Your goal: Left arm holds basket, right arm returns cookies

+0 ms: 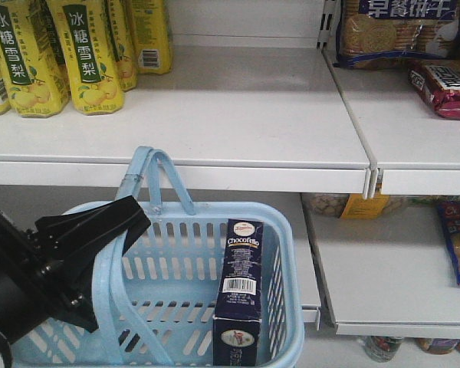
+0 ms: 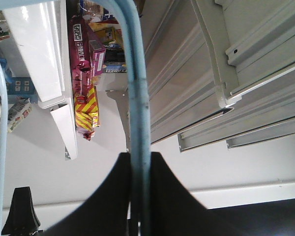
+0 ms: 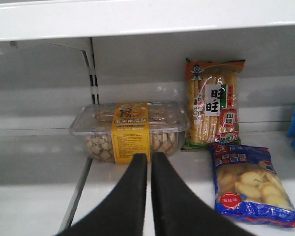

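Note:
The light blue basket (image 1: 291,253) hangs in front of the shelves at the bottom of the front view. My left gripper (image 1: 130,218) comes in from the lower left and is shut on one of its hoop handles. The left wrist view shows that handle (image 2: 136,88) pinched between the black fingers of the left gripper (image 2: 139,160). The cookies (image 1: 241,287), a dark navy carton, stand upright inside the basket against its right wall. My right gripper (image 3: 149,157) shows in its own wrist view and at the lower left of the left wrist view. Its fingers are shut with nothing between them, and it faces a lower shelf.
Yellow drink cartons (image 1: 92,54) stand on the upper shelf (image 1: 215,172), with a biscuit bag (image 1: 399,31) and a red packet (image 1: 448,88) to the right. On the lower shelf lie a clear biscuit box (image 3: 130,130), a stick-snack bag (image 3: 214,103) and a blue cracker bag (image 3: 250,184).

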Motion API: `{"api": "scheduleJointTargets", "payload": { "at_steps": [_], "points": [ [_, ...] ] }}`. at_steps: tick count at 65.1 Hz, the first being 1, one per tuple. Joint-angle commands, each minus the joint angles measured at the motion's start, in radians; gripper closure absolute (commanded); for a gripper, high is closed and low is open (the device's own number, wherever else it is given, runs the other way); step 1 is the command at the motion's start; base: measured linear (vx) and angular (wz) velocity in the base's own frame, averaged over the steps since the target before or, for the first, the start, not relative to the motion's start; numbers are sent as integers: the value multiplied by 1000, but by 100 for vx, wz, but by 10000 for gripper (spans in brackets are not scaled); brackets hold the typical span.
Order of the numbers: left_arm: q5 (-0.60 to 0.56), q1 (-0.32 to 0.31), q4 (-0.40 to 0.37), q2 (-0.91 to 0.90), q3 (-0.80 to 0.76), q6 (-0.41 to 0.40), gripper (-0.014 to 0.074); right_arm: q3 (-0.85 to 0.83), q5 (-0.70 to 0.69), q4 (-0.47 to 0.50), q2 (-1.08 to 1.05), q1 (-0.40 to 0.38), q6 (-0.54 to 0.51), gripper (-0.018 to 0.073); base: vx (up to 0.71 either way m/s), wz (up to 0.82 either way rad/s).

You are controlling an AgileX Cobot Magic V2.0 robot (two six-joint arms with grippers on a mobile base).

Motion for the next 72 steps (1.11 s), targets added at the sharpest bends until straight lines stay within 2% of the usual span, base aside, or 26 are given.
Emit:
{"api": "scheduleJointTargets", "payload": {
  "at_steps": [1,72],
  "points": [
    [-82,6,-109,-12,-37,26,599,17,-74,-5,-8,-4,-8,569,0,0],
    [-82,6,-108,-12,-37,26,599,17,-75,-2,-8,-4,-5,569,0,0]
  ]
}}
